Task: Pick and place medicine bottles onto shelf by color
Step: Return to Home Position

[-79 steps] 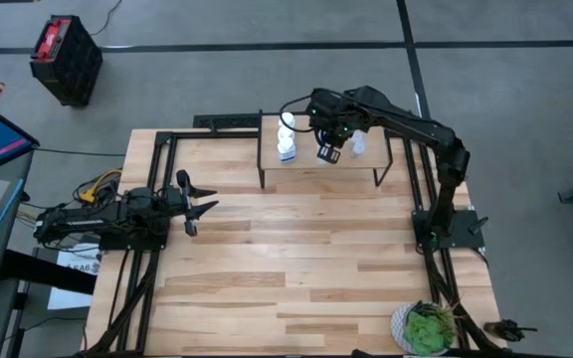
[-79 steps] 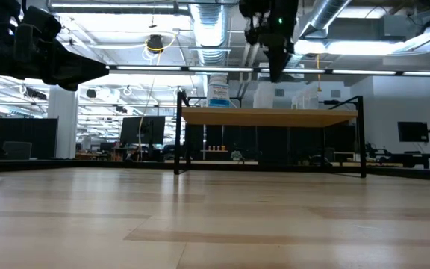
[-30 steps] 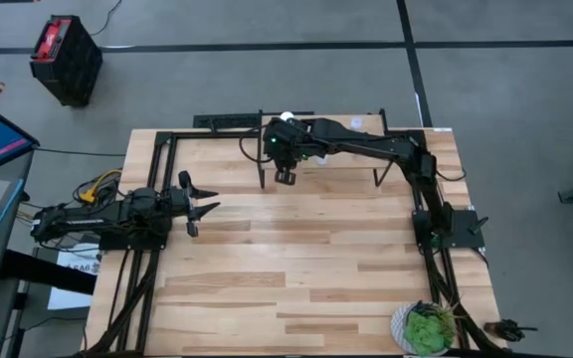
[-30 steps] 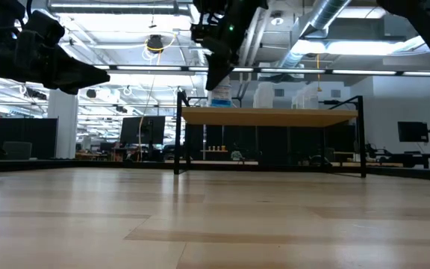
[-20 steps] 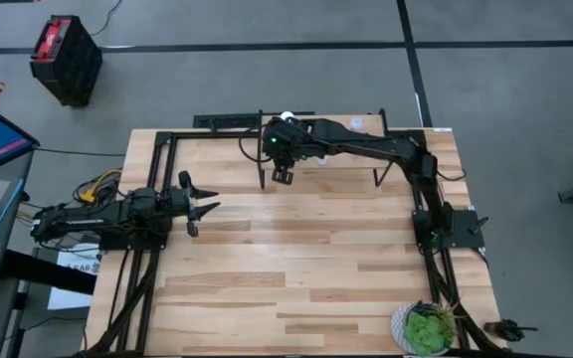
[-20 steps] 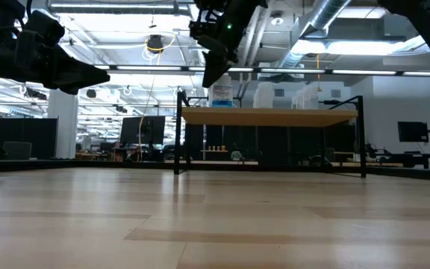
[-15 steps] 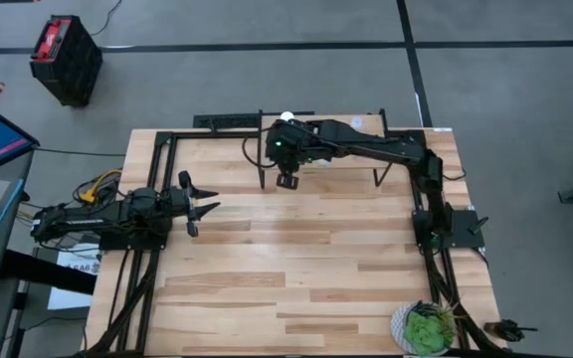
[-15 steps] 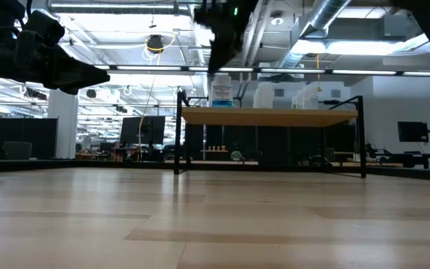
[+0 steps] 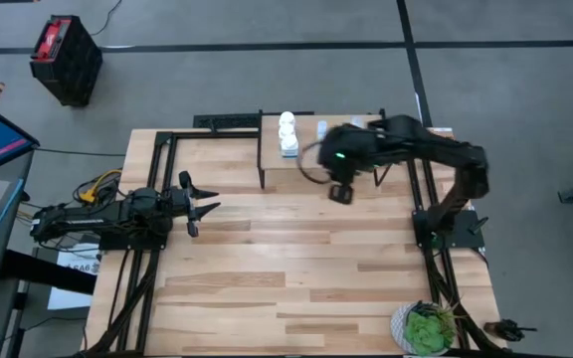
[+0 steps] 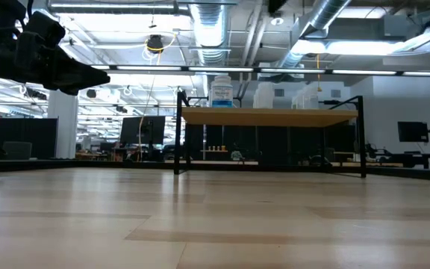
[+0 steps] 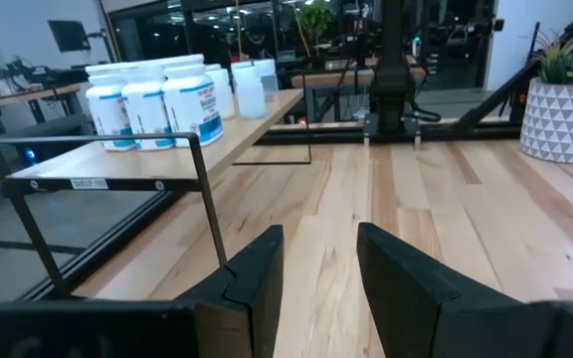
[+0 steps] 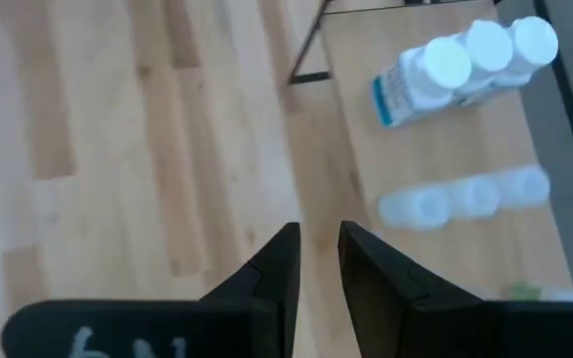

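Three white bottles (image 9: pixel 287 134) stand at one end of the shelf (image 9: pixel 279 169), translucent ones (image 12: pixel 466 197) beside them. Right end effector (image 9: pixel 339 192) (fingers slightly apart, empty) hangs just off the shelf's front edge. Risk: a low swing w/ the arm clips bottles. Left end effector (image 9: pixel 199 204), open & empty, sits well apart from the shelf.

**OBSCURED AND UNRESOLVED ITEMS**

High view: the right arm (image 9: pixel 436 147), blurred, overhangs the right part of the shelf (image 9: pixel 275 159), so the translucent bottles (image 9: pixel 322 128) there cannot be counted. Right wrist view: the same bottles are blurred (three pale blobs, no detail). Low view: above the shelf, that arm is cut off by the top edge. White bottles (image 9: pixel 287 134): label print too small to read.
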